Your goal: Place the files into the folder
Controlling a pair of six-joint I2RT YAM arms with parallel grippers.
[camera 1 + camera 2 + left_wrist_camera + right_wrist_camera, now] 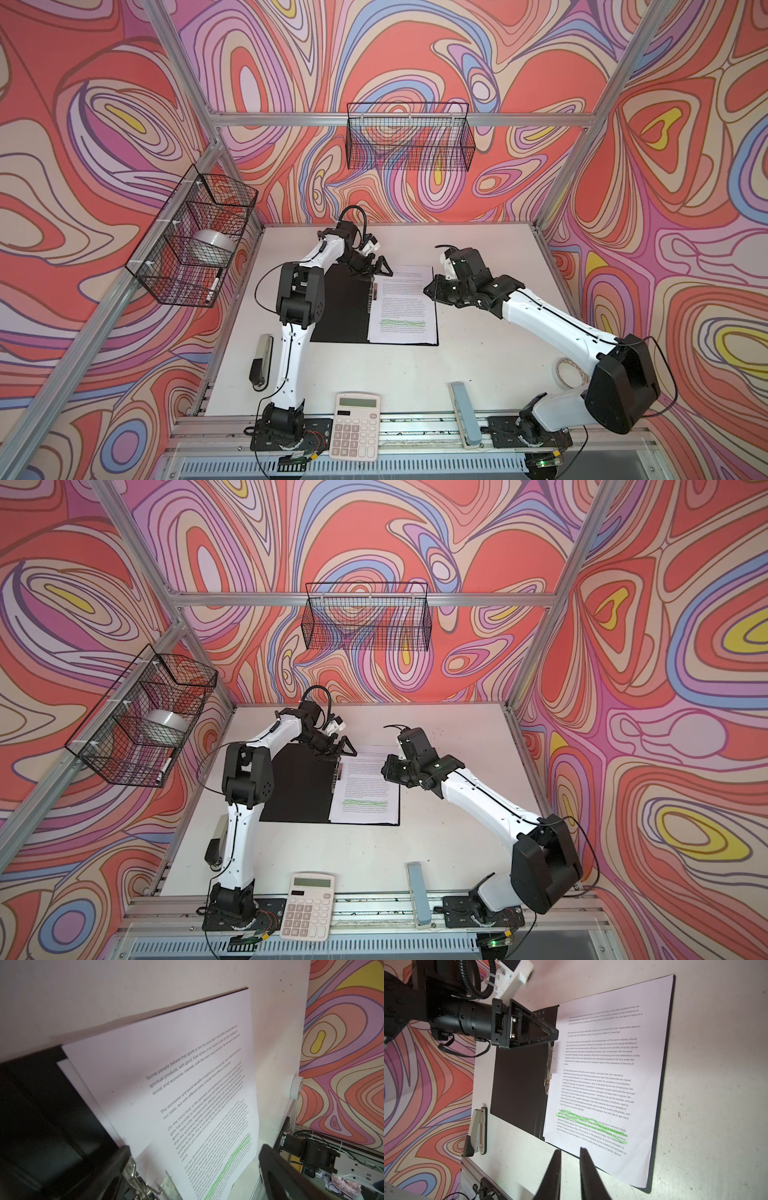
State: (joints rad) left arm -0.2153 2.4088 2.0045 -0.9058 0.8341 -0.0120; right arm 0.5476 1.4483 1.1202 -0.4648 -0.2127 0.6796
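Closest to me at the near edge sits a white calculator (355, 426), well apart from the work.

Further in, the left gripper (377, 266) hangs over the far end of the folder (340, 309), right above the metal clip (550, 1064) on the spine. Its jaws are spread wide, and in the left wrist view the two fingers (122, 1159) stand far apart with the page showing between them. It holds nothing. I cannot tell whether a fingertip touches the clip.

My right gripper (570, 1150) is nearly closed, with only a slim gap between the dark fingers and nothing in it. In both top views it sits at the right edge of the files (403, 303), about mid-length. It hovers and does not press on the paper.

Those files lie flat and print-up on the right inner half of the folder, which is open with its black inside facing up. Their long axis runs from the near side of the table (415, 374) to the far side, parallel to the spine. The top of the text points to the far wall and the green-highlighted lines lie toward me. Their left edge meets the clip, and the folder's left half is bare.
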